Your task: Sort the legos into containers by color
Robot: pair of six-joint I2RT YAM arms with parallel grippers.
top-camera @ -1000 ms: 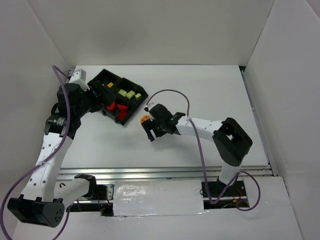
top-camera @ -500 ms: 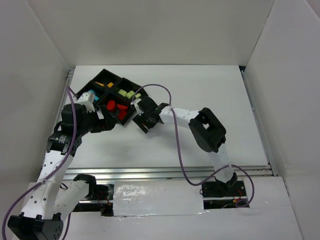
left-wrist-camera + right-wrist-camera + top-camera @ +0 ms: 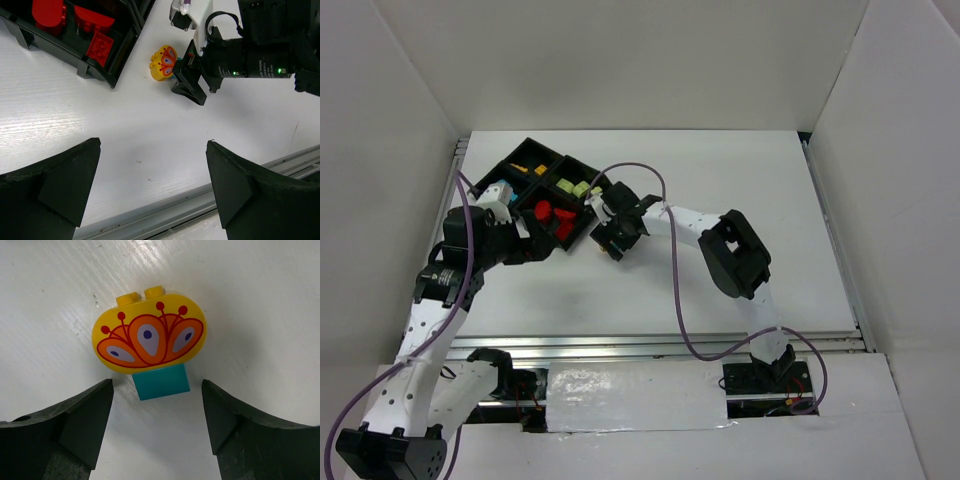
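Note:
A yellow-and-orange patterned lego [image 3: 150,335] on a teal base [image 3: 161,381] lies on the white table just beside the black tray [image 3: 107,70]. My right gripper [image 3: 156,387] is open, its fingertips on either side of the teal base and not touching it. In the left wrist view the lego [image 3: 162,62] lies in front of the right gripper [image 3: 184,86]. My left gripper [image 3: 152,145] is open and empty above bare table, near the tray's near corner. The tray [image 3: 582,232] holds red legos [image 3: 552,215], pale green legos [image 3: 575,187] and an orange one [image 3: 535,170].
A metal rail [image 3: 200,200] runs along the table's near edge. White walls enclose the table on three sides. The right arm's purple cable [image 3: 630,170] loops over the tray's right side.
My right gripper has moved slightly farther out by the tray's edge, the patterned lego at its tips. My left arm pulled back from the tray's far left towards the near side, then held still.

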